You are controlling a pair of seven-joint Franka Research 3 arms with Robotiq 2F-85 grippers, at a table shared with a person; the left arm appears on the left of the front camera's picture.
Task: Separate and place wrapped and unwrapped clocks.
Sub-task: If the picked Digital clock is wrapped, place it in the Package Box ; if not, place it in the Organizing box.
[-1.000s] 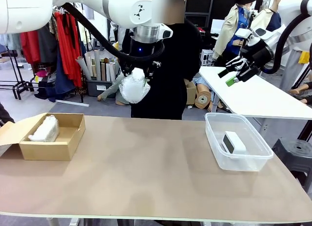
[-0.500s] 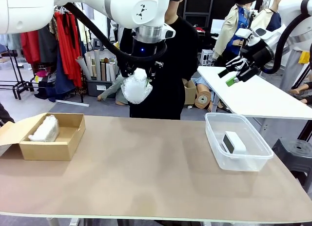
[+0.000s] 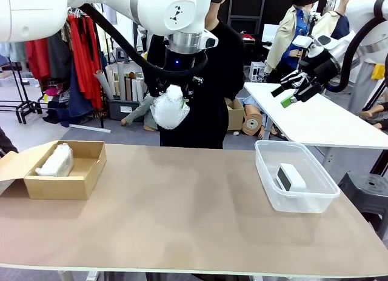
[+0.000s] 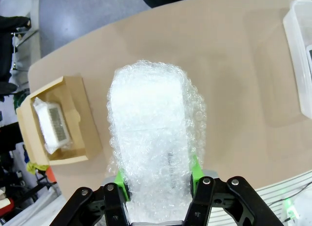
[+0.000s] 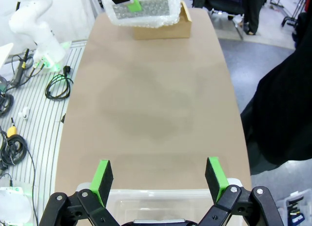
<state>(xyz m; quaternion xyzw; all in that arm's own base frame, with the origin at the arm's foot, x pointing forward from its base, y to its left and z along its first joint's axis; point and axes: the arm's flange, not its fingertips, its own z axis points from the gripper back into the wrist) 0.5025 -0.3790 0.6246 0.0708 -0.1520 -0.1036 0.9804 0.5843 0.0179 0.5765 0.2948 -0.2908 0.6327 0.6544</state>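
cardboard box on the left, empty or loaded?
Loaded. The open brown cardboard box holds one white bubble-wrapped bundle lying inside; the left wrist view shows it there too, flaps open.

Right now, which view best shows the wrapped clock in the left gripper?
The left wrist view: the wrapped clock is close up, clamped between the left gripper's green pads. The front view shows it smaller, high above the table. The right wrist view catches it at the top edge.
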